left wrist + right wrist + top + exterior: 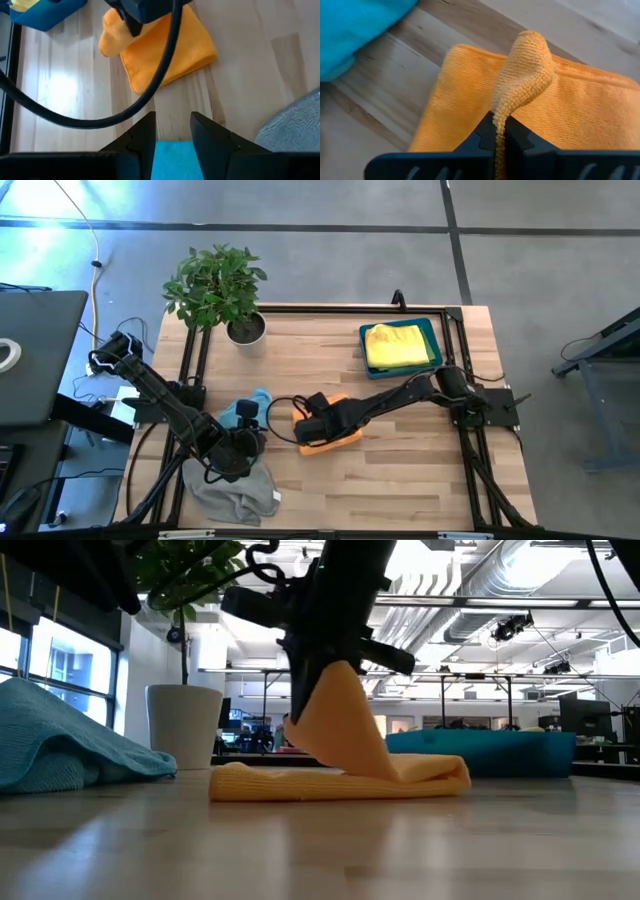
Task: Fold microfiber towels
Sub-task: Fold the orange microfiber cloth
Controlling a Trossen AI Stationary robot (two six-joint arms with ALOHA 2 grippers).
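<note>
The right gripper [500, 131] has its fingers [483, 136] clenched on a raised fold of the orange towel [580, 115], the cloth pinched between the two tips and bulging up in a rounded hump just past them. In the low view that pinched part [335, 710] rises from the desk [320, 850] as a peak under the dark fingers, while the rest of the towel lies flat below them, folded into a low band. From above, the right gripper [318, 418] sits over the orange towel [340, 438] near the middle of the desk [400, 480].

The left gripper [172, 131] hovers with its fingers [142, 135] parted and grasping nothing; directly beneath and between them lies the light blue towel [172, 159] (only a strip of it shows there). Ahead of these fingers is the orange towel, partly crossed by a black cable [150, 95]. Off to one side of them, the grey towel [295, 125] lies crumpled on the desk. In the high view the left gripper [243, 442] hangs between the light blue towel [252, 402] and the grey towel [235, 492].

Well beyond the right fingers, a yellow towel [398, 345] rests folded in the blue bin [432, 332]. A potted plant [215, 288] stands at the far side of the desk.
</note>
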